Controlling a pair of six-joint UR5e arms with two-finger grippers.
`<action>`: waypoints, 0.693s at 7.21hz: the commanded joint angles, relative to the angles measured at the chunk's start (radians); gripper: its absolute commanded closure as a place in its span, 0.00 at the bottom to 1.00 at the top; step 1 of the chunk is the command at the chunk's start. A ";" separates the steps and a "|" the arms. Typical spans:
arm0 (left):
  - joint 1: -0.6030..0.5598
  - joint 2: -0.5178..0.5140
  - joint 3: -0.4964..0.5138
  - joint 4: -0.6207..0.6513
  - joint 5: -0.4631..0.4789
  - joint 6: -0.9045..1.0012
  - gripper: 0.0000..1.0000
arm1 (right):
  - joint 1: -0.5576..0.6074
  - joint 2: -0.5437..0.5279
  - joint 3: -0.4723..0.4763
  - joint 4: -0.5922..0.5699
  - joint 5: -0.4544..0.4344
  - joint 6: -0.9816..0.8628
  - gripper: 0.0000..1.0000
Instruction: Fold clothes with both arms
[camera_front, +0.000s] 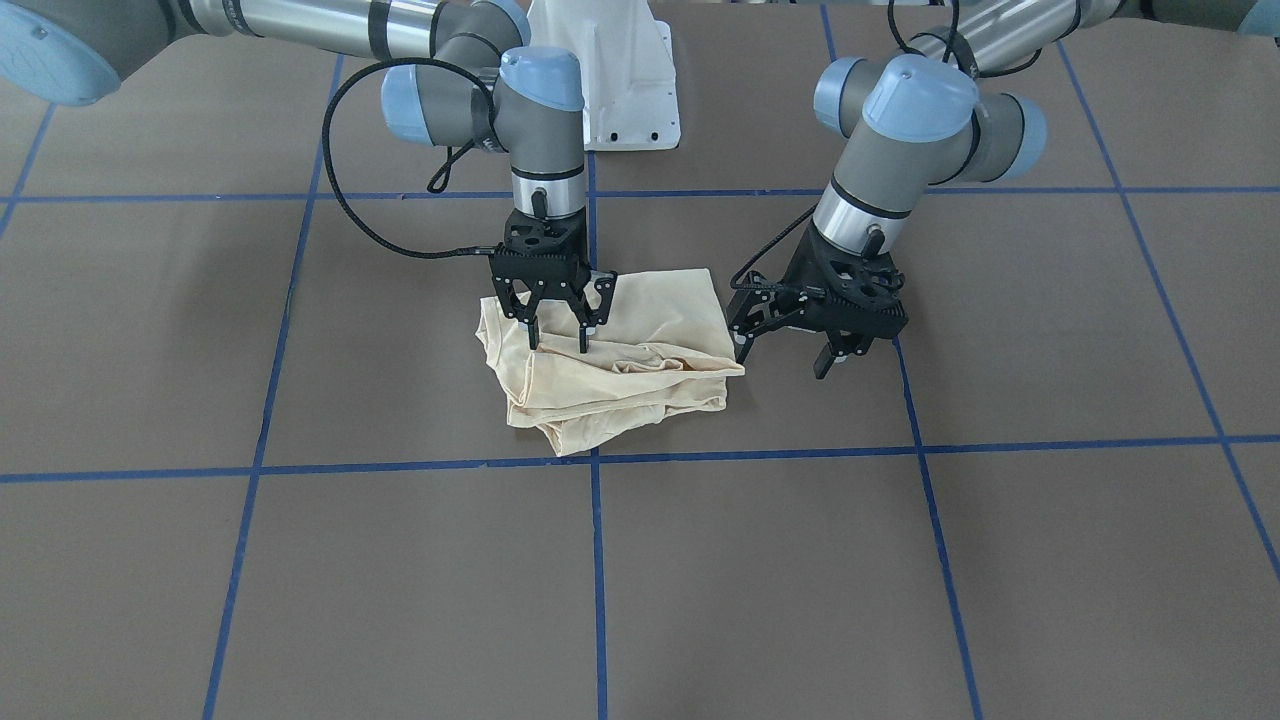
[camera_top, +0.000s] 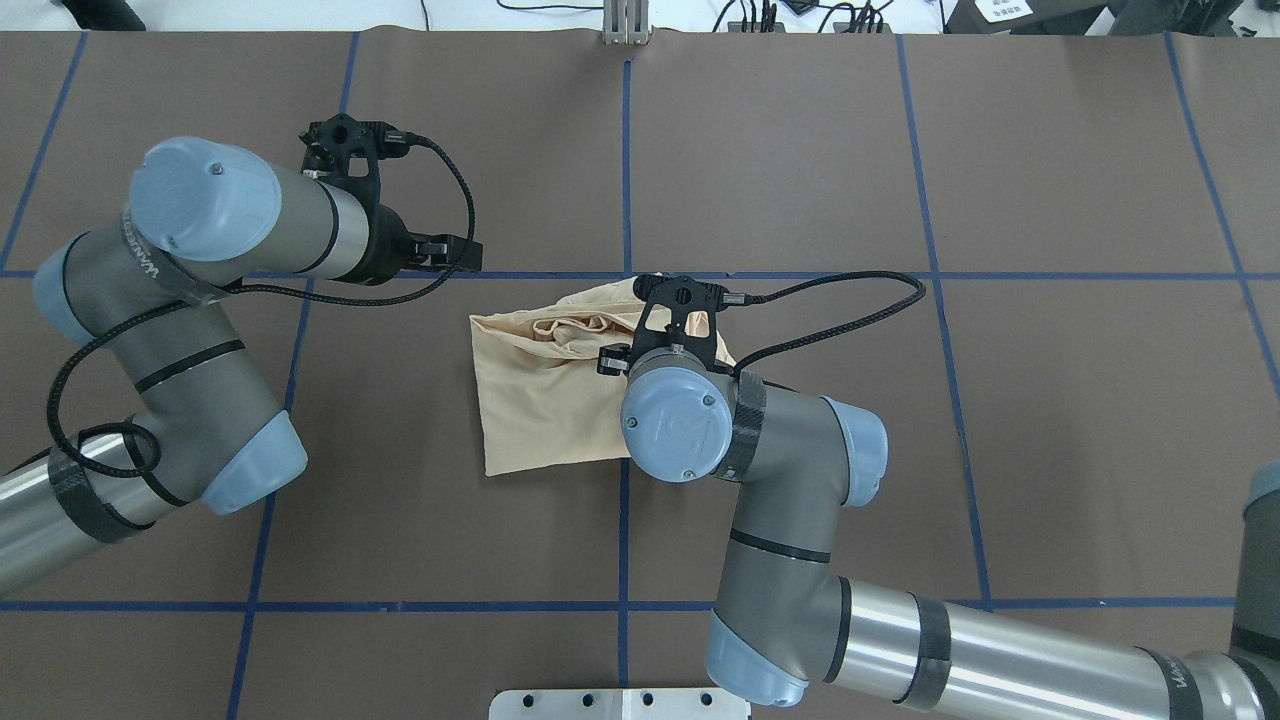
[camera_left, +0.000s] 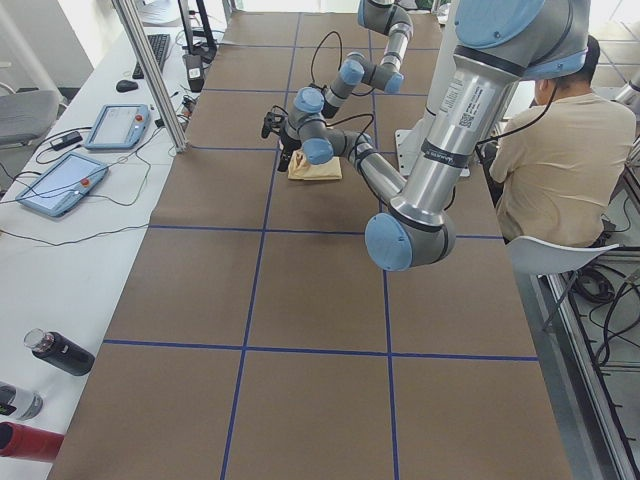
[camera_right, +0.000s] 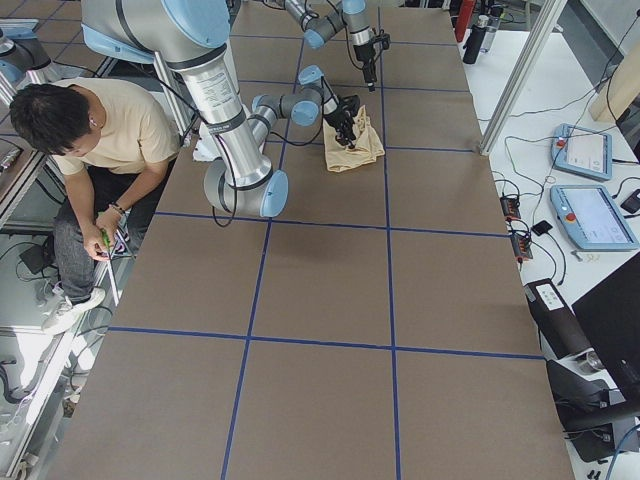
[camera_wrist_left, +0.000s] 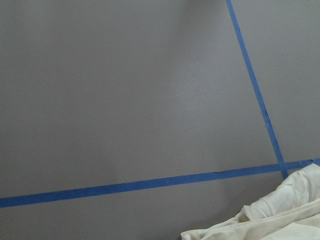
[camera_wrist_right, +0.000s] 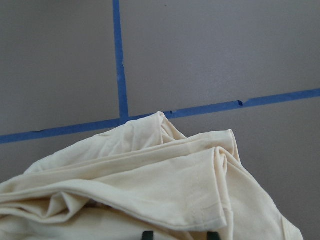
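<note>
The folded T-shirt (camera_front: 640, 320) (cream, rumpled) lies directly under our right hand (camera_front: 558, 342), which is unclenched; our left hand (camera_front: 781, 358), released too, hangs just beside it.

One crumpled cream cotton shirt (camera_front: 660, 315) lies on one brown bench (camera_front: 900, 580). Near the shirt are two grey jointed metal arms, the left arm (camera_front: 900, 150) and the right arm (camera_front: 540, 130). One seated person (camera_left: 545, 150) is well apart from it.
</note>
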 joint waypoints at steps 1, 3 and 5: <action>0.001 0.005 -0.001 0.000 0.000 -0.003 0.00 | 0.033 0.002 0.000 0.003 0.001 -0.016 1.00; 0.001 0.009 -0.001 0.000 0.002 -0.006 0.00 | 0.097 0.007 -0.011 0.005 0.004 -0.091 1.00; 0.003 0.009 -0.001 0.000 0.000 -0.012 0.00 | 0.133 0.045 -0.099 0.009 0.009 -0.101 1.00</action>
